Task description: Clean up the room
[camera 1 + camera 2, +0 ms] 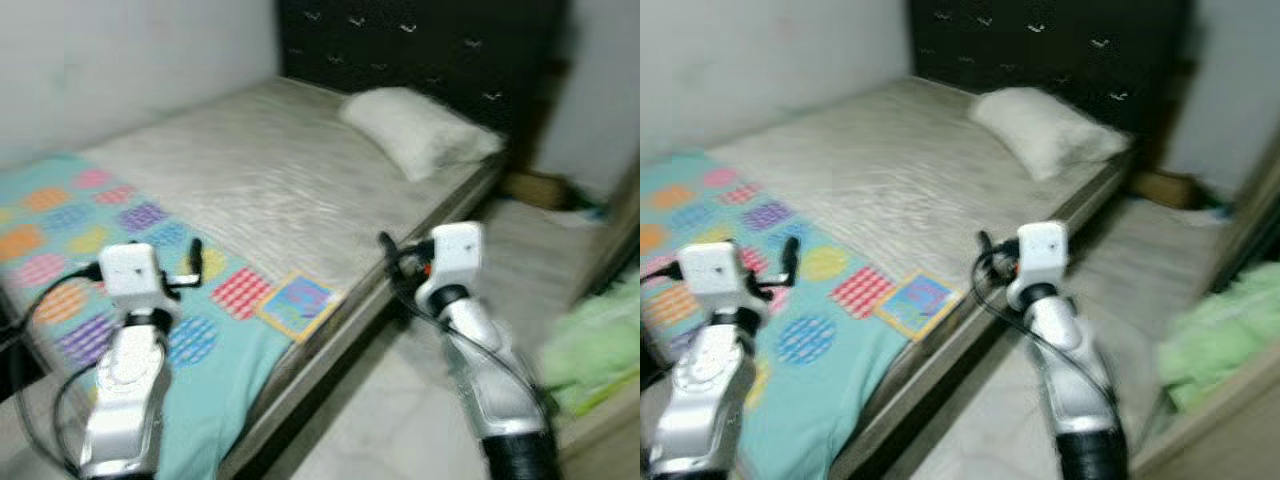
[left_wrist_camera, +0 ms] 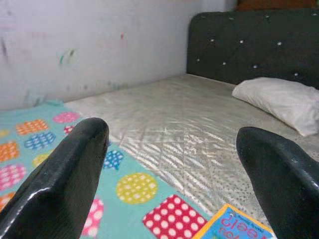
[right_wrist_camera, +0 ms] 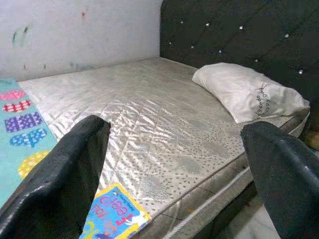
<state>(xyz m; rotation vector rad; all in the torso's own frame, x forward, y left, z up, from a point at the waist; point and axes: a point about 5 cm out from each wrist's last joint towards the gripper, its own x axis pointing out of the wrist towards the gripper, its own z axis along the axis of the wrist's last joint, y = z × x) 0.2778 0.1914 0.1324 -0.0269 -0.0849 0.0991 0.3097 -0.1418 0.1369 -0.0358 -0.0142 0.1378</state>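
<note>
Spreading across most of the head views, the bed [image 1: 250, 190] carries a bare quilted mattress, with a teal blanket [image 1: 120, 270] of coloured patches over its foot end. That blanket is soft and limp; I judge it would bunch and drag, so a pinch at a corner or hem suits it best. The white pillow [image 1: 420, 130] by the dark headboard [image 1: 420, 50] looks light and squashy, easy to take by one end. Smallest is the children's book [image 1: 298, 305], lying flat at the mattress edge, partly on the blanket: thin, stiff, probably slick, best nipped at the overhanging edge.

The left gripper [image 2: 187, 184] and the right gripper [image 3: 184, 184] both hover with fingers wide apart, holding nothing.

The right wrist view shows printing on the pillow and lettering on the book cover, blurred in the head views, which instead show green fabric [image 1: 590, 350] on the floor.
</note>
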